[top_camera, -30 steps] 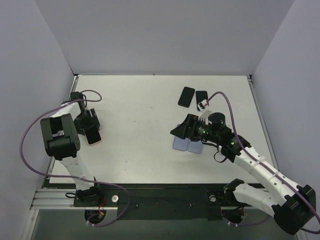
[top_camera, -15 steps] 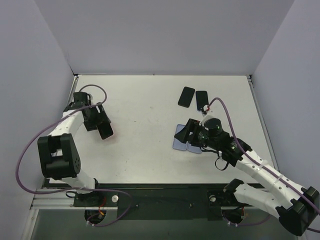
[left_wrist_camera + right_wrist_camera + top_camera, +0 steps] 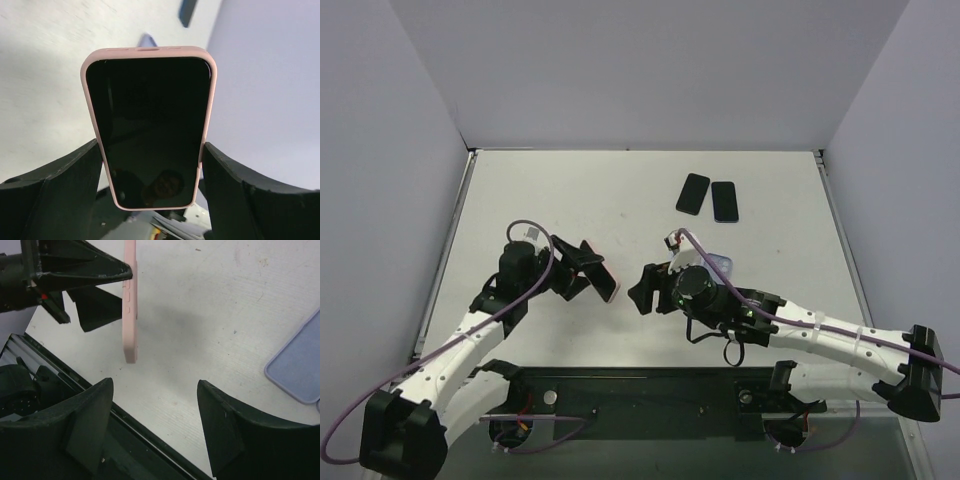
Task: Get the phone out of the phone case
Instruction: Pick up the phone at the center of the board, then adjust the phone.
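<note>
Left wrist view: the left gripper point(image 3: 150, 170) clamps the long edges of the rounded matte pink phone case point(image 3: 209, 100), its raised lip framing the glossy black slab phone point(image 3: 150, 125) inside. Right wrist view: that case point(image 3: 130, 305) stands edge-on, lower end free above the grainy white table point(image 3: 225, 300), the right gripper point(image 3: 155, 425) gaping wide just short of it. From above, two flat dark phones point(image 3: 693, 193) lie well beyond the case point(image 3: 605, 280), open table between.
</note>
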